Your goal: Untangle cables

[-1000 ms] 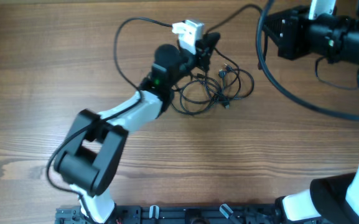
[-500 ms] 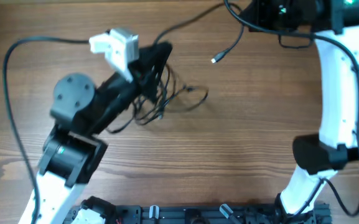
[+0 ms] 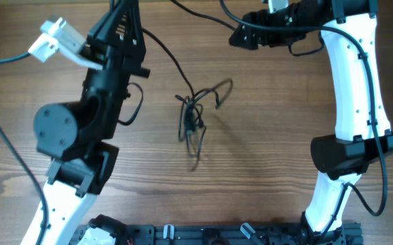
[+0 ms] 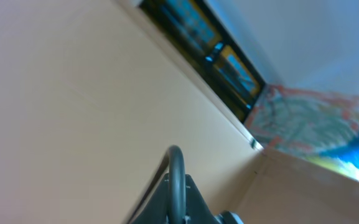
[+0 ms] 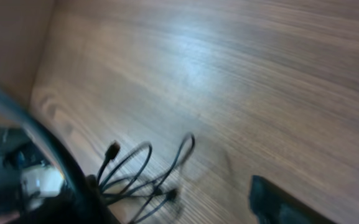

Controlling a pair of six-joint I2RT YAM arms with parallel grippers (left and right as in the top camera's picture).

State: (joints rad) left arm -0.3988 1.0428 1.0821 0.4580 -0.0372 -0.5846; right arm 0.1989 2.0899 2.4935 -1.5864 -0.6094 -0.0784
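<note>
Left end effector (image 3: 124,9), opening unseen, has cables (image 3: 195,117) strung from it.

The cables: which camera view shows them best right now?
Overhead. The cables lie as one whole tangle in open view there. The right wrist view catches only part of the cables, blurred, at its lower edge; the left wrist view shows only a looped piece at the fingers.
</note>
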